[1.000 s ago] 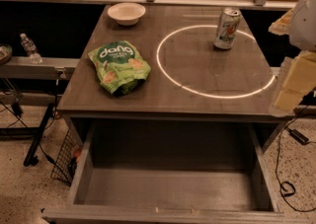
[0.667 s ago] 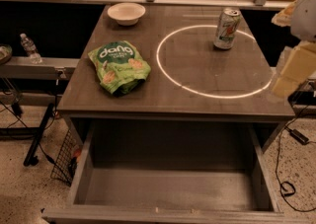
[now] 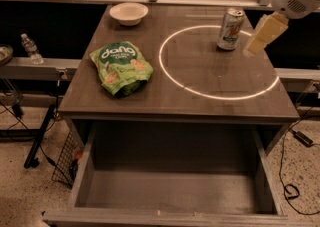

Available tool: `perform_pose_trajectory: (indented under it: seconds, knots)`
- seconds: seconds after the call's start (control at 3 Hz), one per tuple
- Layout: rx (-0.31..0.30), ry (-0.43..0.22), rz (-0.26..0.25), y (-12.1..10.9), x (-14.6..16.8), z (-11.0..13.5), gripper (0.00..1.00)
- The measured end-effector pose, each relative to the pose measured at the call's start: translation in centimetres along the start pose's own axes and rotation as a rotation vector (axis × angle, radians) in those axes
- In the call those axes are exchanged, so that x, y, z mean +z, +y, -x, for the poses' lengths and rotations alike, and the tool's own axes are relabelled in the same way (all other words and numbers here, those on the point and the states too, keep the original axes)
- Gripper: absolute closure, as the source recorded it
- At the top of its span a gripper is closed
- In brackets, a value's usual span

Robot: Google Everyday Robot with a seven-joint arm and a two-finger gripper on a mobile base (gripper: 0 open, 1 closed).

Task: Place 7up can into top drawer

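A: Can (image 3: 230, 29)?
B: Upright on table (image 3: 125, 106), back right; drawer (image 3: 170, 191) below stands open (ready to receive it).
A: Gripper (image 3: 264, 35)?
B: Just right of can, apart, likely poised for a side grasp; grip state: open, empty.

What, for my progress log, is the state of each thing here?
Silver-white aluminium 7up can: upright on tabletop, ungrasped.
Wide grey top drawer: open, nothing inside.
Green dang snack bag: lying on tabletop.
Small white bowl: upright.
End effector: beside the can, not touching.
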State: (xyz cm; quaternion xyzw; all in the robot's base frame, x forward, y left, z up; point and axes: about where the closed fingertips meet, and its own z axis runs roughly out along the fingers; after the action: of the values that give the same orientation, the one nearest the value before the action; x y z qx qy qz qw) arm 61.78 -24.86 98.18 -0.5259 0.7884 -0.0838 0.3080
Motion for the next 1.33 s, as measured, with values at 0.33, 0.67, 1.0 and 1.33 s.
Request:
perform_pose_trajectory:
  seconds: [0.33, 0.67, 1.0, 1.33]
  knots:
    - [0.028, -0.038, -0.079, -3.9, 3.2, 0.7, 0.0]
    - [0.017, -0.063, -0.098, -6.3, 7.3, 2.5, 0.0]
    - [0.058, -0.12, -0.059, -7.2, 11.4, 3.4, 0.0]
    - [0.132, -0.195, -0.029, -8.3, 14.3, 3.7, 0.0]
